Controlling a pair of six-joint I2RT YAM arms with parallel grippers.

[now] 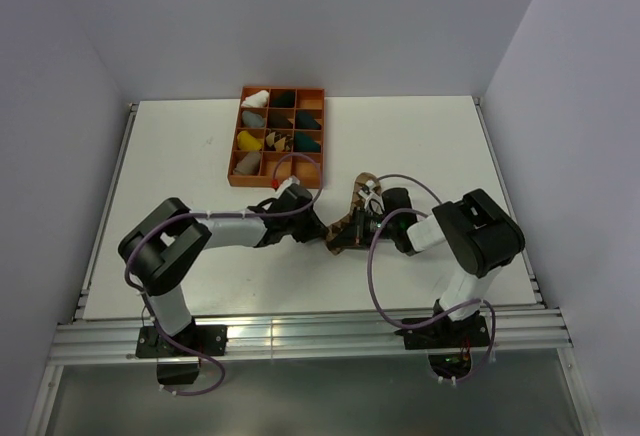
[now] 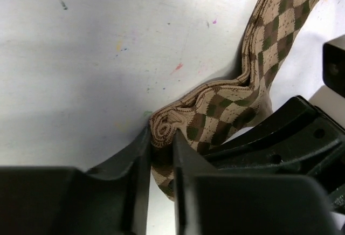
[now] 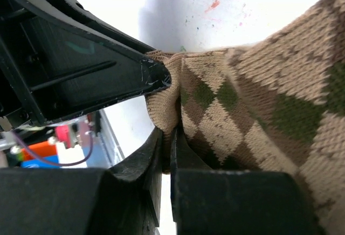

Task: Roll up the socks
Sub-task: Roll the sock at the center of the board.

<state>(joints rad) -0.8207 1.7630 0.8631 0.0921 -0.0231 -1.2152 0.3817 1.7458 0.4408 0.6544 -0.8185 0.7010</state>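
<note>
Across the white tabletop (image 1: 440, 146) I see open room on the far right and the near left, with walls closing in on both sides and behind. An orange tray (image 1: 235, 146) of sock bundles (image 1: 249, 140) sits at the far middle, and an aluminium rail (image 1: 300, 331) runs along the near edge.

The argyle sock (image 1: 352, 214) lies a little right of centre, between the tray and the rail. It is stretched at a slant, its far end near the tray's near right corner but apart from it, its near end well back from the rail. Whether a second sock lies folded in with it I cannot tell, though the left wrist view shows layered edges.

My left arm (image 1: 235, 226) reaches low to the right, elbow folded back near its base, wrist just beside the tray's near side. The left jaws are drawn nearly together on the bunched near end of the sock, with a rolled lip of fabric pinched between them just above the paint-flecked surface.

My right arm (image 1: 480, 231) bends in from the right, its forearm pointing left toward the same end. The right jaws are all but closed, nipping a tan fold of that sock, with a left finger's tip just beside the fold.
</note>
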